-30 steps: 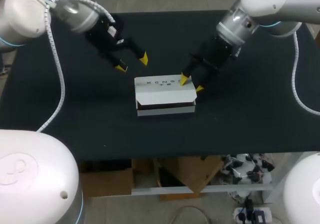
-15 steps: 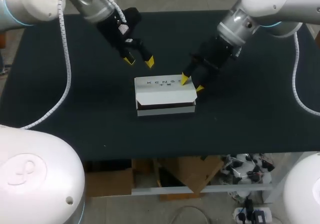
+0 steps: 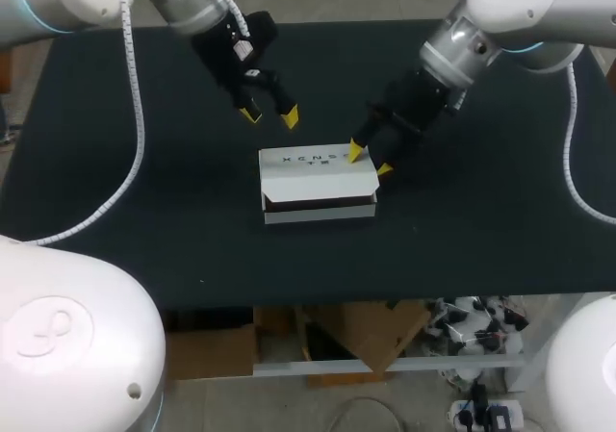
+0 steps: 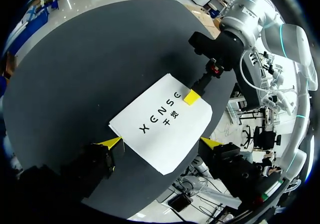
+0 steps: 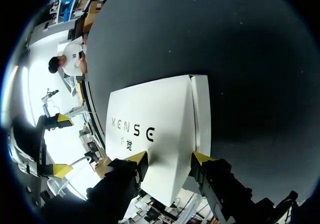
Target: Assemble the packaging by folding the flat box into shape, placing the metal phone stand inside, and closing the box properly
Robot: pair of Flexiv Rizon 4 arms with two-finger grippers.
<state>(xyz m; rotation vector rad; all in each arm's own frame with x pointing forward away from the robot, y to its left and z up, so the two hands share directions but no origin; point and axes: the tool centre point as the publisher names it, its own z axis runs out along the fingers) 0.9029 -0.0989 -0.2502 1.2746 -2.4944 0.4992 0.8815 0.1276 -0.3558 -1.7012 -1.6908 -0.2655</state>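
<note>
Swinging in from the side, the left claw now hangs just beyond the far edge of the white box, its two yellow tips spread wide and touching nothing, while the right claw has not shifted. That right claw is also spread: it straddles the box's far right corner, one fingertip resting on the lid and the other beside the box's end. The box sits near the middle of the dark table, folded into shape, its printed lid lying flat and facing up. The lid is not fully shut, with a dark gap along the near side. The phone stand is nowhere in view, and whether it is inside cannot be told. The risk from here is likely a slide: a push from the left claw on the far edge could skate the light carton across the table. If the right fingertip lifts, the lid may spring up. Too hard a press could dent the thin card, or drive the front flap outside the wall rather than into it.
</note>
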